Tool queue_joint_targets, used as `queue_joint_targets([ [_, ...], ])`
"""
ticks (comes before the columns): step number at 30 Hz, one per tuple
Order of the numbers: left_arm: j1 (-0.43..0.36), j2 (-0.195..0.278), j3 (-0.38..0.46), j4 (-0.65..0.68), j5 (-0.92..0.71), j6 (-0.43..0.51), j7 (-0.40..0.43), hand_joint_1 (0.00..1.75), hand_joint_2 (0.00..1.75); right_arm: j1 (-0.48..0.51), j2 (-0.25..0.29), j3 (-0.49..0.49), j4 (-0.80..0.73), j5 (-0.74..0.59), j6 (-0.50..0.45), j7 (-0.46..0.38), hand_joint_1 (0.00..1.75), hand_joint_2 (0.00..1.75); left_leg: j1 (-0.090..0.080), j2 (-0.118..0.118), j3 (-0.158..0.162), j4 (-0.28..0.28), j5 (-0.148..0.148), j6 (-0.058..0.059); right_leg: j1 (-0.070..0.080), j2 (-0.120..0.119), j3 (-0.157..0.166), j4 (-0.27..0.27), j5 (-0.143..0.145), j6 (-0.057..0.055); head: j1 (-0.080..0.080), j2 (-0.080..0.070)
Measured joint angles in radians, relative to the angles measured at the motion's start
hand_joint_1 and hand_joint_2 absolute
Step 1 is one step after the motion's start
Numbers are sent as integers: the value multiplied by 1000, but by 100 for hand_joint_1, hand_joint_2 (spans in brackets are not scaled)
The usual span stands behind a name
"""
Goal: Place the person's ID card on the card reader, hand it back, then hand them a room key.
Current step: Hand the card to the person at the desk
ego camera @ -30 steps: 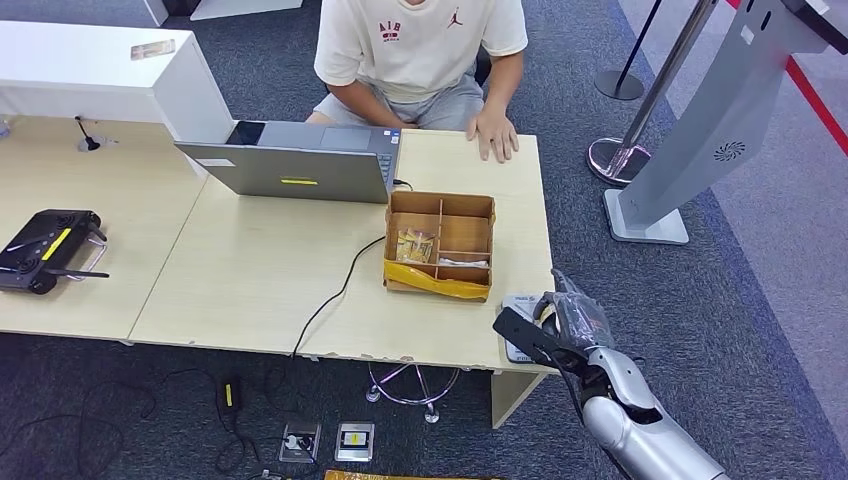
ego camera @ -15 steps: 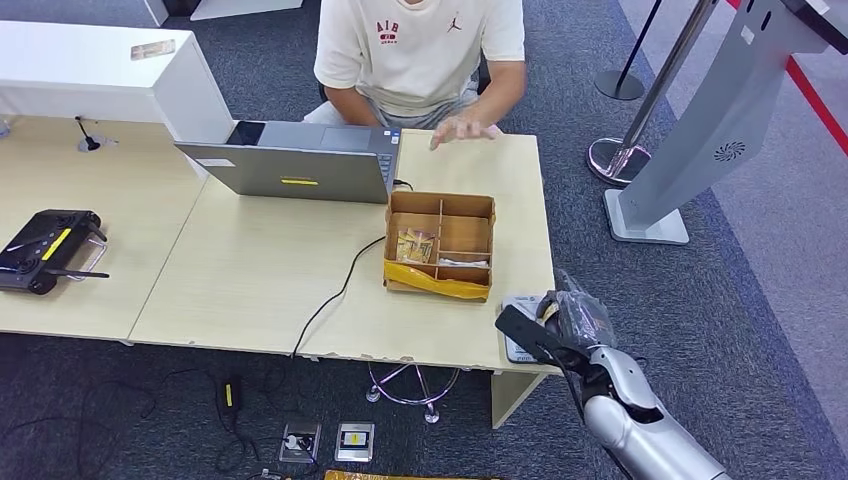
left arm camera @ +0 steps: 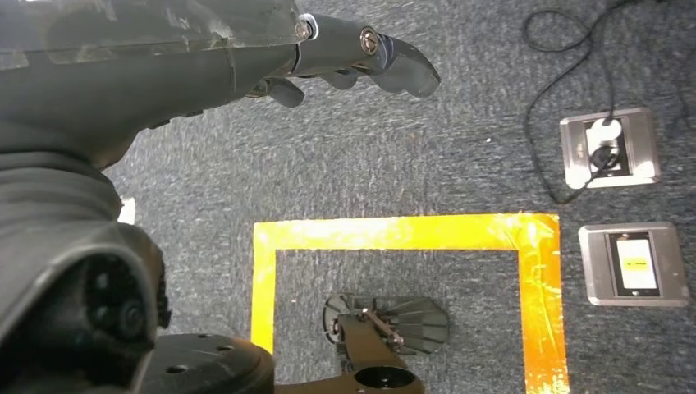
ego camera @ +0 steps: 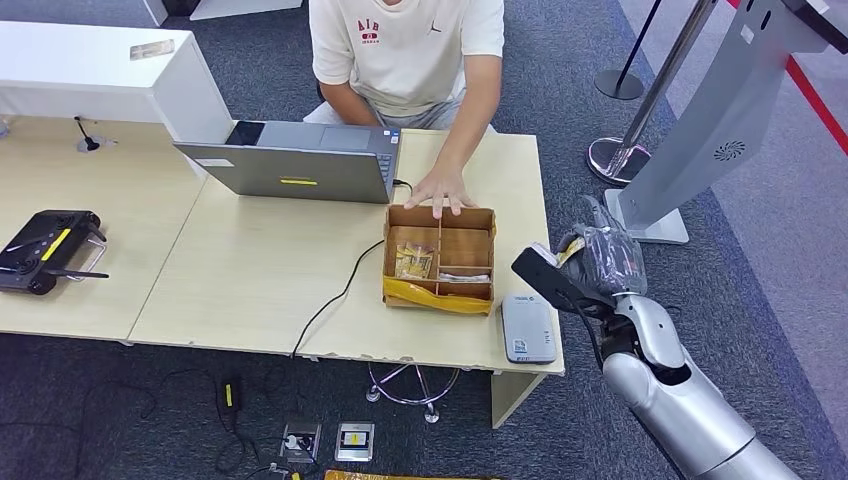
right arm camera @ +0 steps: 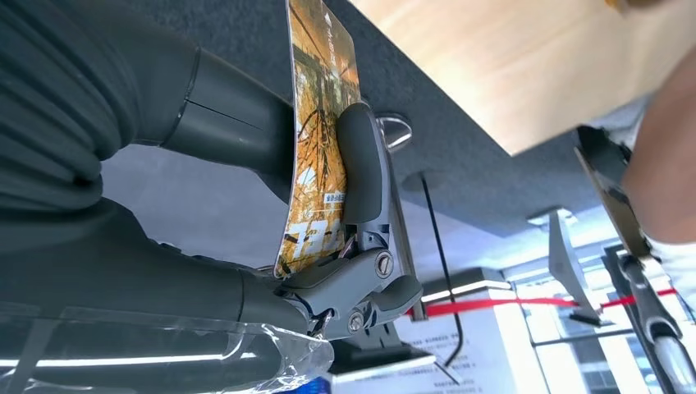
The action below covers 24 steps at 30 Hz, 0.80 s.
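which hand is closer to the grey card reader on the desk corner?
Right. The right hand, gripping a yellow patterned card, is raised just beside the grey card reader. The left hand hangs over the carpet floor.

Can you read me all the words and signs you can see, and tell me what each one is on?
"AIB" in red letters, on the person's white T-shirt; the smaller line under it is too blurred to read.
A small jumping-figure logo, also on the T-shirt.
Printed characters on the card pinched in the right hand: too small to read.
Markings on the grey card reader: too blurred.
Yellow label on the laptop: unreadable.
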Motion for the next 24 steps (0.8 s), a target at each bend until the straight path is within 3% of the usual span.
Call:
queue_joint_targets([
  [5, -18, 10, -23, -12, -5, -2, 20, 0, 0, -73, -4, 5, -27, 2, 49, 0, 175, 175, 0, 0, -1, 0, 0, 0, 0, 0, 0, 1, 0, 0, 0, 0],
  [9, -26, 16, -31, -17, 13, -3, 23, 0, 0, -161, 16, 23, -4, -31, 61, -49, 175, 175, 0, 0, -2, 0, 0, 0, 0, 0, -1, 2, 0, 0, 0, 0],
  [15, -53, 12, -39, -25, 40, 0, 24, 0, 0, -292, 107, 89, 139, -63, 70, -120, 175, 175, 0, -1, -3, 0, 1, -1, 0, -2, -2, 3, 0, 0, 0, 0],
  [24, -79, 0, -47, -25, 28, 0, 34, 0, 0, -389, 232, 176, 368, -21, 133, -139, 175, 175, 0, -1, -3, 0, 2, -1, 0, -2, -3, 4, 0, 0, 0, 0],
])
